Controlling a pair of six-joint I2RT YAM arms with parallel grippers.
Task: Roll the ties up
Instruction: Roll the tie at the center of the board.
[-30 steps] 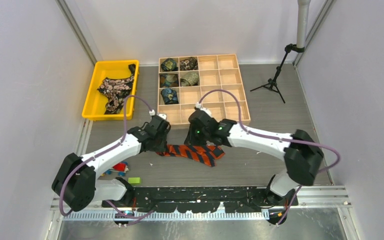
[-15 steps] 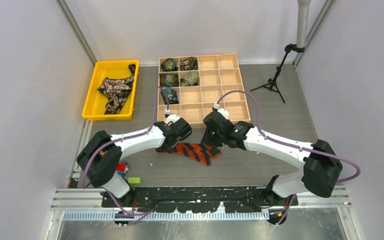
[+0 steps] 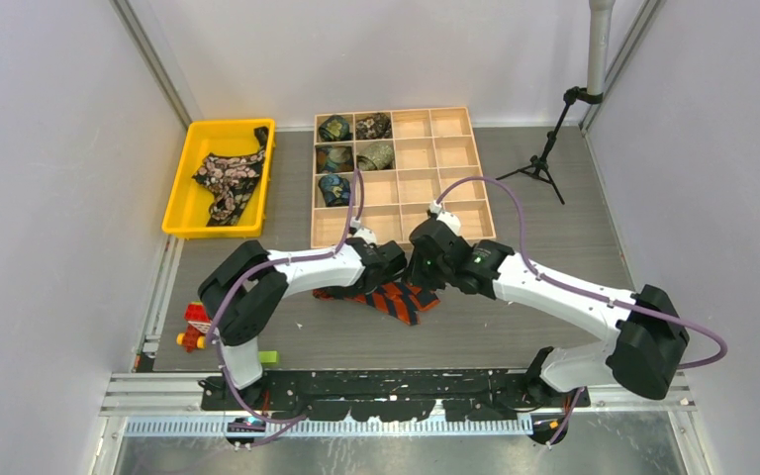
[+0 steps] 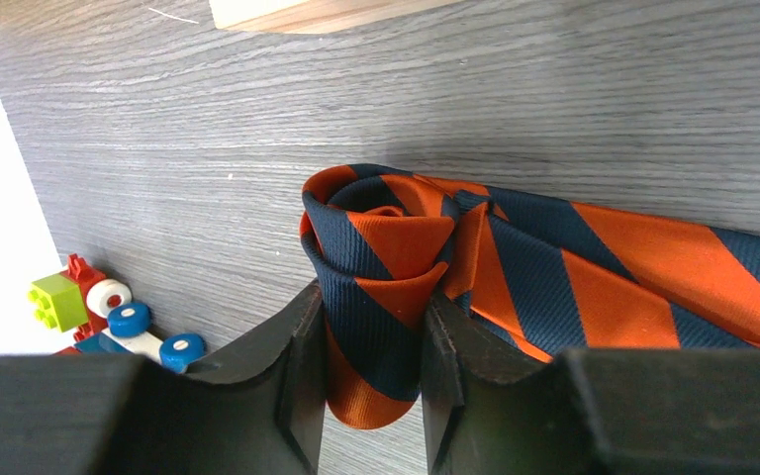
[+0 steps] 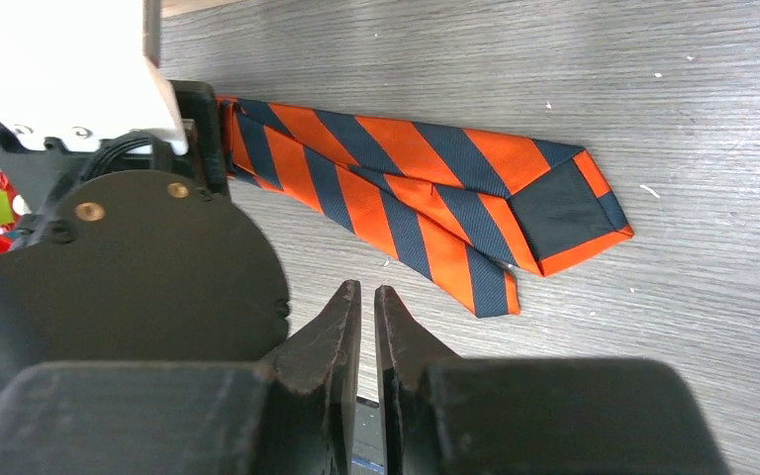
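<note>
1. The grey wood-grain table [image 3: 515,327] is taking up pretty much the whole floor of the cell.
2. The wooden divider tray [image 3: 455,153] is sitting at the far middle, and the yellow bin [image 3: 186,198] is sitting just to its left.
3. The striped tie [image 5: 426,188], orange and navy, is lying on the table just in front of the tray, between the two grippers. It's lying folded double, with the wide pointed end to the right and the left end curling into a small roll.
4. The flowered tie [image 3: 226,178] is lying bunched up in the yellow bin.
5. The left gripper [image 4: 373,312] is pinching that rolled end, one finger pressing on each side.
6. The right gripper [image 5: 367,297] is hanging near the wide end, its fingers nearly pressing together and gripping nothing.
7. Five small rolled ties [image 3: 356,143] are sitting in the tray's left compartments.
8. Some toy blocks [image 4: 109,307] are lying at the table's left edge, well apart from the tie.
</note>
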